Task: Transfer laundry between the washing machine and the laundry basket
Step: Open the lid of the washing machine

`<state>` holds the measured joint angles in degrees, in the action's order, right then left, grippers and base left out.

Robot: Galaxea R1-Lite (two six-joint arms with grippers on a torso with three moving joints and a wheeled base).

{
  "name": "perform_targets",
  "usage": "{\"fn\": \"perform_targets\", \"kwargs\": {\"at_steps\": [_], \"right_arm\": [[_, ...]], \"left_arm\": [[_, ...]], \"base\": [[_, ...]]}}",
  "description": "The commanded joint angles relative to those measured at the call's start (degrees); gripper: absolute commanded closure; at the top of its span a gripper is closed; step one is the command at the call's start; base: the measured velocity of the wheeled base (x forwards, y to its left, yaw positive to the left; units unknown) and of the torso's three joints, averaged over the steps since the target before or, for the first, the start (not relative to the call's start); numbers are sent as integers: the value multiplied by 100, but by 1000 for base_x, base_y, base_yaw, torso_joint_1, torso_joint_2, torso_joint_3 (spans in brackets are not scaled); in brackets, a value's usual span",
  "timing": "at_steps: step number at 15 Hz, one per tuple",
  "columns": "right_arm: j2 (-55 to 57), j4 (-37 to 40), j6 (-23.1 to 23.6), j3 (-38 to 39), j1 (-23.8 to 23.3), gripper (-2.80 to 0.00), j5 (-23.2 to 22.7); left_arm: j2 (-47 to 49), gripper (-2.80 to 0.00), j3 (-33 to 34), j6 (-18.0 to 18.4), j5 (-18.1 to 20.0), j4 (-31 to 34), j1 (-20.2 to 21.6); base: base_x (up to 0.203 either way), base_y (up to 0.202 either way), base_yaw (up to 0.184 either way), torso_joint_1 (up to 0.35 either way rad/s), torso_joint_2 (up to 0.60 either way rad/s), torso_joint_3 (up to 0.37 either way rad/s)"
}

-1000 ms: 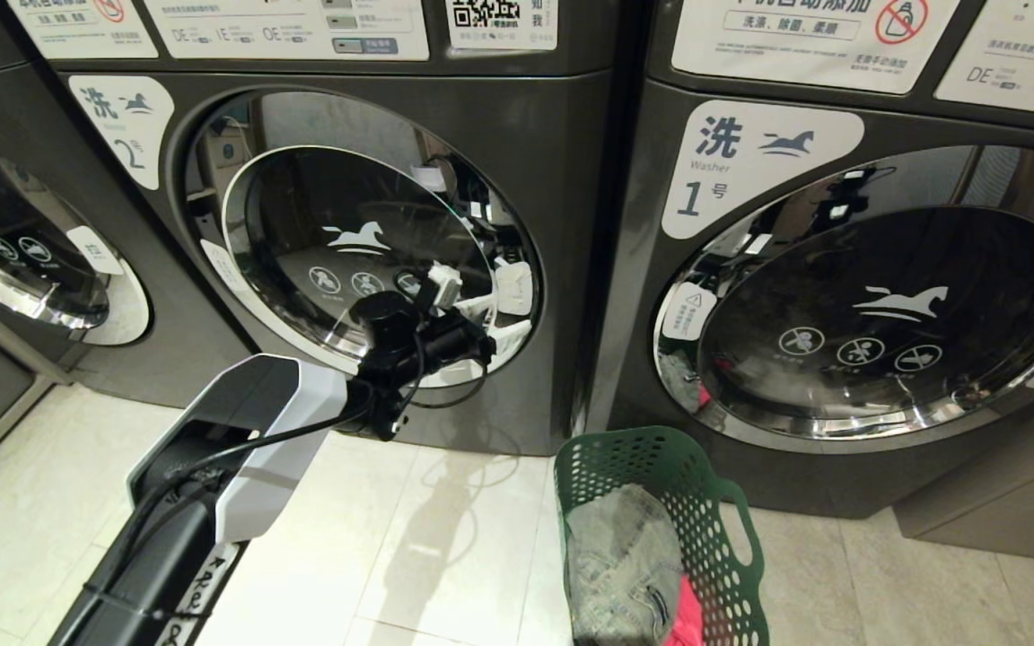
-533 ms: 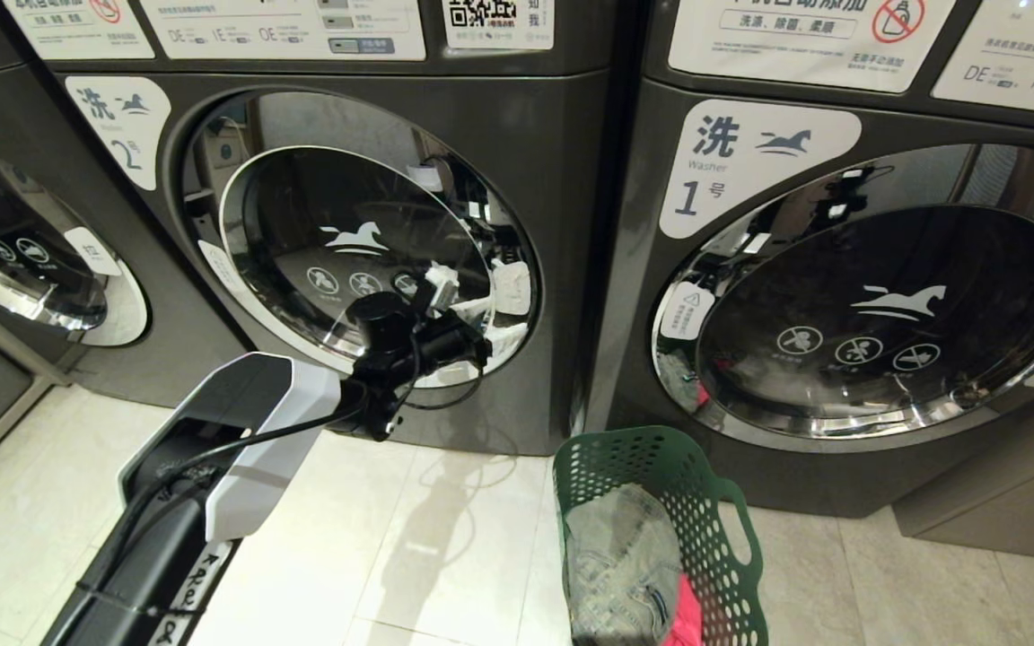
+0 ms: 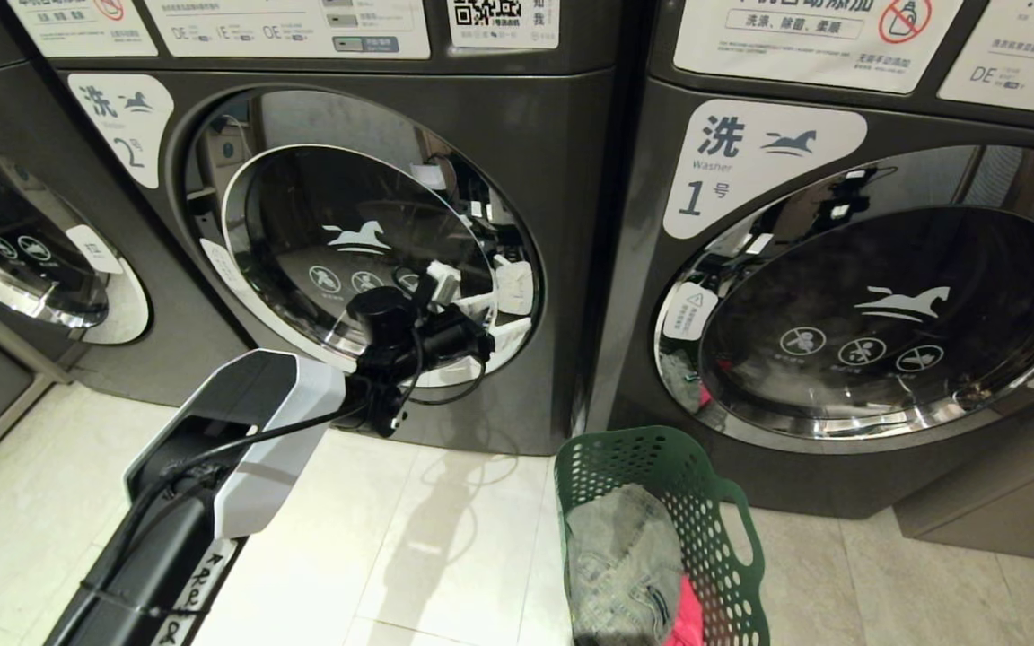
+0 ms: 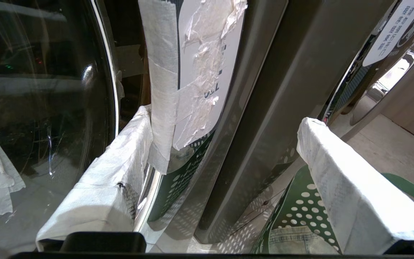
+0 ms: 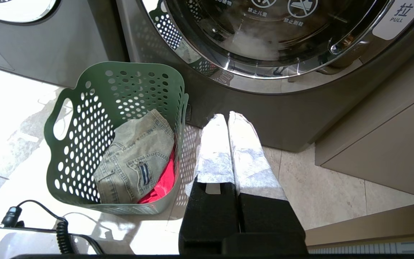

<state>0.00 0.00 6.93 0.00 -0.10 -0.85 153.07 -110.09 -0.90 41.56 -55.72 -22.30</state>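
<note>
We note the washer (image 3: pixel 373 260) marked 2 at 11 o'clock in the head view, door closed. The basket (image 3: pixel 714 502) stands on the floor at 5 o'clock, before the washer marked 1 (image 3: pixel 849 296), with jeans (image 3: pixel 620 561) over a red item (image 3: pixel 683 619) inside. Left gripper (image 3: pixel 490 327) is at the door's 4 o'clock rim, fingers (image 4: pixel 340 187) spread wide, holding nothing. Right gripper (image 5: pixel 228 120) hangs beside the basket, fingers pressed together, empty.
</note>
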Motion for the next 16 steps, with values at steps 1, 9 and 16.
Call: {"fn": "perform_targets", "kwargs": {"at_steps": [1, 9, 16], "right_arm": [[9, 0, 2, 0, 1, 0, -3], [9, 0, 3, 0, 1, 0, -3], [9, 0, 9, 0, 1, 0, -3]], "left_arm": [[-31, -280, -27, -6, 146, -53, -117], [-28, -280, -30, -6, 913, -97, -152], [-14, -280, -30, -9, 1311, -246, -292]], "base": [[0, 0, 0, 0, 0, 0], [0, 0, 0, 0, 0, 0], [0, 0, 0, 0, 0, 0]]}}
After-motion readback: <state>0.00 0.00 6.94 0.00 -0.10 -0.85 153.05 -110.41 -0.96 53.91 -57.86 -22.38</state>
